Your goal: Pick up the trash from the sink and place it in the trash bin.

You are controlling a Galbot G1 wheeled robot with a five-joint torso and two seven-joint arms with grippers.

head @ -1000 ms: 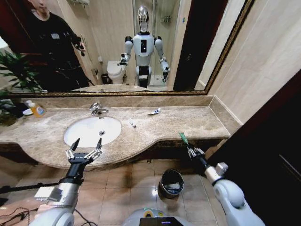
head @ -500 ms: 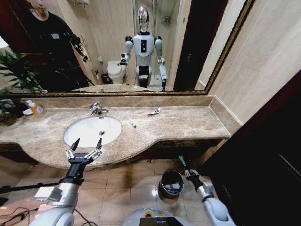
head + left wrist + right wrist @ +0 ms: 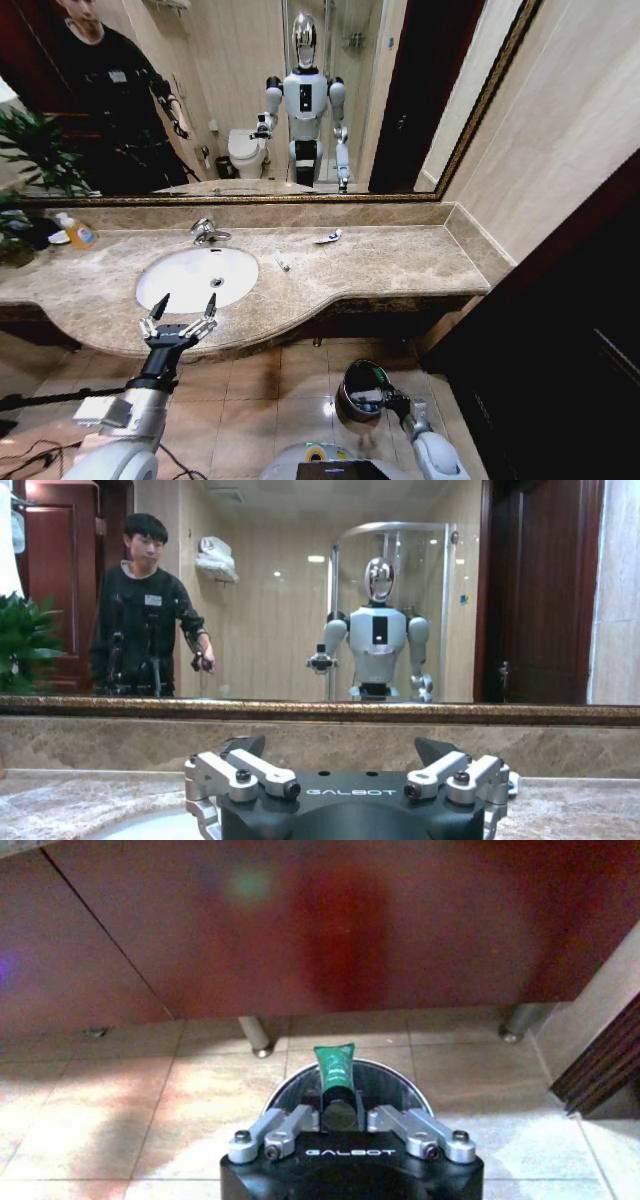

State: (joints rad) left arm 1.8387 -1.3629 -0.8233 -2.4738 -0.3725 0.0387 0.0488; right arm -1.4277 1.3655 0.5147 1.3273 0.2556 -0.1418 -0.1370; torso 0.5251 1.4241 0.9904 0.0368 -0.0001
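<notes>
Right tool [image 3: 340,1116] grips a green tube [image 3: 334,1066] over the trash bin [image 3: 364,389]; left tool [image 3: 180,318] hovers wide beside the sink [image 3: 196,276].

"GALBOT" in pale letters on the black body of the left gripper [image 3: 340,761], just below its spread fingers. Same "GALBOT" wordmark on the black body of the right gripper [image 3: 338,1116], just below its fingers closed on the green tube [image 3: 334,1067]. No other text readable.
</notes>
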